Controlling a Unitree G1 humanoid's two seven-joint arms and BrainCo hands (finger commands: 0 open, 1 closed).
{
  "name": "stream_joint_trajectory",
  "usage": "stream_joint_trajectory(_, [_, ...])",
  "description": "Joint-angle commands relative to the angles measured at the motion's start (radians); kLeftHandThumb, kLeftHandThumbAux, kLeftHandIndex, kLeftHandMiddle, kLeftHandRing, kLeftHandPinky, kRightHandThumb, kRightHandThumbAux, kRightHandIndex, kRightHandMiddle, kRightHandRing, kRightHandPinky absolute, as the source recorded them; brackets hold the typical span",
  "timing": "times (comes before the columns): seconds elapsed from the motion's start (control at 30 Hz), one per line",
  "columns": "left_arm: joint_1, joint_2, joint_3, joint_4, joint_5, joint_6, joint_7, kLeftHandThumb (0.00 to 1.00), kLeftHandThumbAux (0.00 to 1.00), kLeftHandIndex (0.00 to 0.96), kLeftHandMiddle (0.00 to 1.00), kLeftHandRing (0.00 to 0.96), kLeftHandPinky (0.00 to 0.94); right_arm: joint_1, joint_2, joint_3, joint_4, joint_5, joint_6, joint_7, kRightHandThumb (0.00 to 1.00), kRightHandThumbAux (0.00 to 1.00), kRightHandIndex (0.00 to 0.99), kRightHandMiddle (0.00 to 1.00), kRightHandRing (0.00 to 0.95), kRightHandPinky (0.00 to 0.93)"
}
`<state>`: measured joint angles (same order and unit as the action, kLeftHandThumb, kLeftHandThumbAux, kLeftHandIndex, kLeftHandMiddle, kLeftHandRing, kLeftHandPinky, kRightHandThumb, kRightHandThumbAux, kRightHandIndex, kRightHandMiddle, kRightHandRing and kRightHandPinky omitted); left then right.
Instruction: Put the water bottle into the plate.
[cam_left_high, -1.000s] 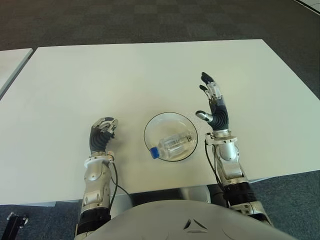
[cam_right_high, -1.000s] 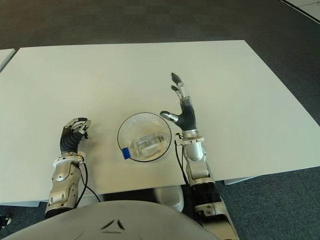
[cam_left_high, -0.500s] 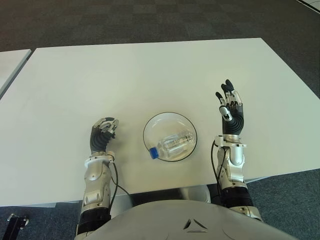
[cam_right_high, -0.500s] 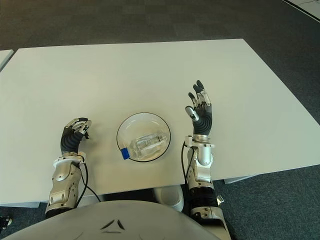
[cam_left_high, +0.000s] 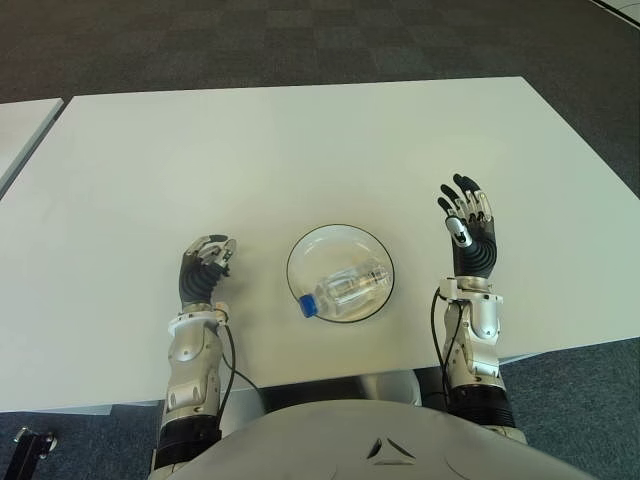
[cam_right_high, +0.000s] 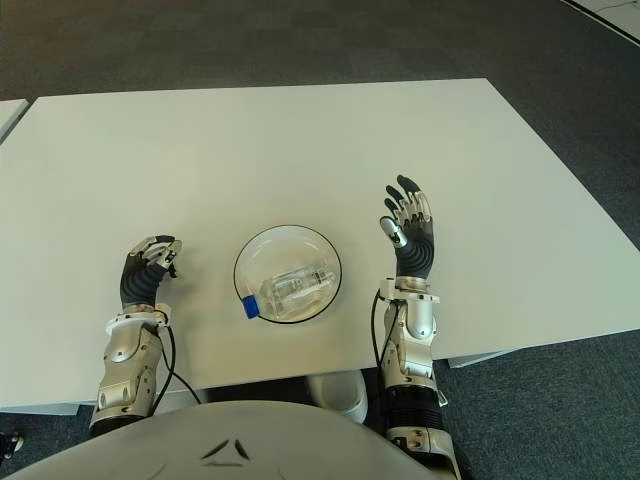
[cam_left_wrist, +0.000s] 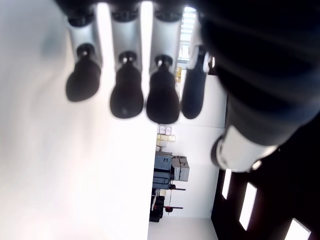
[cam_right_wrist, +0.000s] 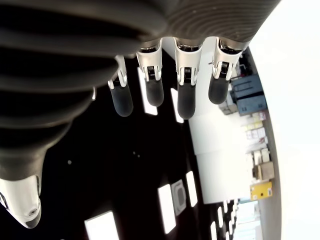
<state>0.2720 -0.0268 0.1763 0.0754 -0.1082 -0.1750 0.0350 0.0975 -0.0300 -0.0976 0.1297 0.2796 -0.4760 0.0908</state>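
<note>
1. Clear water bottle (cam_left_high: 345, 290) lying on its side inside the round glass plate (cam_left_high: 340, 236); long axis slanted, blue cap (cam_left_high: 309, 305) pointing toward the robot and its left, reaching the plate's near-left rim; base toward the far right.
2. Plate near the front edge of the white surface (cam_left_high: 300, 150), between the two hands.
3. Right hand (cam_left_high: 469, 232) raised to the right of the plate, well apart from it; fingers (cam_right_wrist: 183, 97) extended and spread, holding nothing.
4. Left hand (cam_left_high: 203, 271) to the left of the plate, apart from it; fingers (cam_left_wrist: 127, 90) curled inward, nothing in the grip.
5. Wide bare stretch of surface beyond the plate toward the far edge, and to both sides; only a narrow strip between plate and near edge.
6. Dark carpeted floor (cam_left_high: 300, 40) past the far edge.
</note>
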Motion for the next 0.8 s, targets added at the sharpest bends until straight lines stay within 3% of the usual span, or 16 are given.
stream_joint_trajectory(0.03, [0.003,0.009,-0.005,0.008,0.006,-0.008,-0.011,0.704,0.721,0.435,0.762,0.756,0.753,0.018,0.001,-0.013,-0.006,0.009,0.051,0.015,0.249,0.633,0.157,0.18,0.194,0.304])
stream_joint_trajectory(0.27, [0.004,0.009,-0.009,0.006,0.019,-0.009,-0.002,0.703,0.721,0.435,0.771,0.765,0.768,0.025,-0.002,-0.031,0.024,0.018,0.071,0.054,0.259,0.665,0.27,0.324,0.37,0.455])
stream_joint_trajectory(0.37, [0.004,0.007,-0.009,0.004,0.019,-0.004,-0.001,0.703,0.722,0.435,0.771,0.765,0.765,0.019,0.002,-0.039,0.047,0.015,0.057,0.067,0.237,0.691,0.398,0.463,0.486,0.556])
stream_joint_trajectory(0.53, [0.001,0.008,-0.006,0.006,0.013,-0.002,-0.005,0.702,0.722,0.435,0.769,0.764,0.763,-0.006,0.017,-0.045,0.092,-0.002,0.026,0.076,0.206,0.74,0.535,0.612,0.618,0.683])
stream_joint_trajectory(0.8, [-0.001,0.009,-0.005,0.0,0.004,0.01,-0.009,0.702,0.722,0.435,0.77,0.766,0.766,-0.028,0.039,-0.041,0.191,-0.048,-0.053,0.071,0.183,0.808,0.631,0.732,0.728,0.751])
